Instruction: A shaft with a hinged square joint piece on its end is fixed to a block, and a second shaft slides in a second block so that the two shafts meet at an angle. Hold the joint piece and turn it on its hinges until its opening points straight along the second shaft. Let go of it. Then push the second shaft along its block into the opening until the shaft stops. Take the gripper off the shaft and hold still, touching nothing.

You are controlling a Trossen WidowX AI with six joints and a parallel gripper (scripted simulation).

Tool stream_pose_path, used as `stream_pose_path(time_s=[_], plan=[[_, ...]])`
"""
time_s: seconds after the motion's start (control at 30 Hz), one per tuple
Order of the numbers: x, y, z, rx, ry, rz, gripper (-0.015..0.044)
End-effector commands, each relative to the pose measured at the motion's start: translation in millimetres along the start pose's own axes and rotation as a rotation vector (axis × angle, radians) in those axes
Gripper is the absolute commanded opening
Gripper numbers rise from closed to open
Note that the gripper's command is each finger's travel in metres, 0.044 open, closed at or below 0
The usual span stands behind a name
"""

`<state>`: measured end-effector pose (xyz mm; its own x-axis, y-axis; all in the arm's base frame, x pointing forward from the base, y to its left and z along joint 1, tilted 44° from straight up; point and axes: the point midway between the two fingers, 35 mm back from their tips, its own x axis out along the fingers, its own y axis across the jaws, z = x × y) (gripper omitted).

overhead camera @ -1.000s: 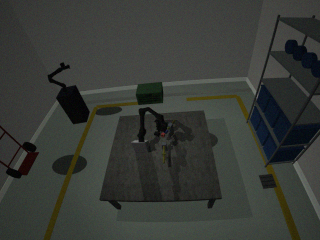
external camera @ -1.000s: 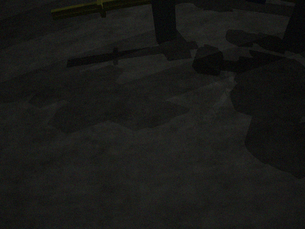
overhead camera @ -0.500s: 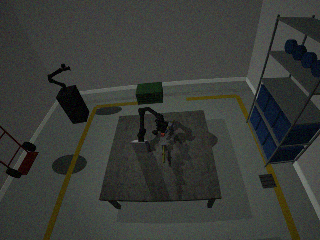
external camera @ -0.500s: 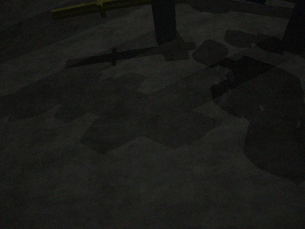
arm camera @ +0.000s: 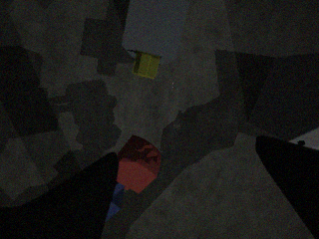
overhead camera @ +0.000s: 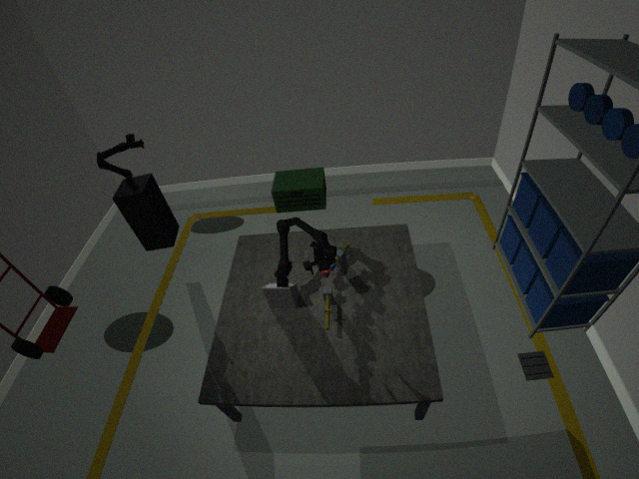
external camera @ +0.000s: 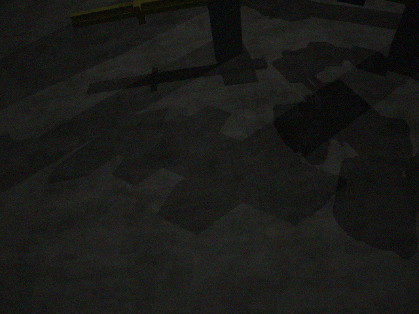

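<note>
The red joint piece [overhead camera: 325, 272] [arm camera: 137, 174] hangs beside a blue hinge part [overhead camera: 332, 266] [arm camera: 117, 199] on the end of the first shaft [overhead camera: 346, 247]. In the wrist view its dark opening faces up the picture, roughly towards the yellow end of the second shaft [arm camera: 147, 65] [overhead camera: 326, 314] [external camera: 108, 14]; exact alignment is unclear. A gap separates them. The second shaft runs through its grey block [arm camera: 156, 25] [overhead camera: 327, 290] [external camera: 226, 30]. My gripper [arm camera: 185, 150] is open and empty, with the red piece close to its left finger in the wrist view. The left finger partly hides the blue part.
The table [overhead camera: 310, 360] carries the arm's pale base [overhead camera: 279, 294] left of the second block. The first block [external camera: 406, 44] stands at the right edge of the exterior view. Dark arm shadows cross the table. A shelf rack [overhead camera: 557, 206] stands off to the right.
</note>
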<state>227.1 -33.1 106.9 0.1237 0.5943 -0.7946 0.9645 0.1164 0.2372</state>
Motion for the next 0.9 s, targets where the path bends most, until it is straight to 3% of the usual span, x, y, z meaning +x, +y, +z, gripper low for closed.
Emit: stream_pose_path(time_s=[0.0, 0.87], plan=[[1.2, -0.5, -0.7, 0.103, -0.013, -0.007, 0.044], [7.3, 2.6, -3.2, 0.757, -0.081, -0.019, 0.044]])
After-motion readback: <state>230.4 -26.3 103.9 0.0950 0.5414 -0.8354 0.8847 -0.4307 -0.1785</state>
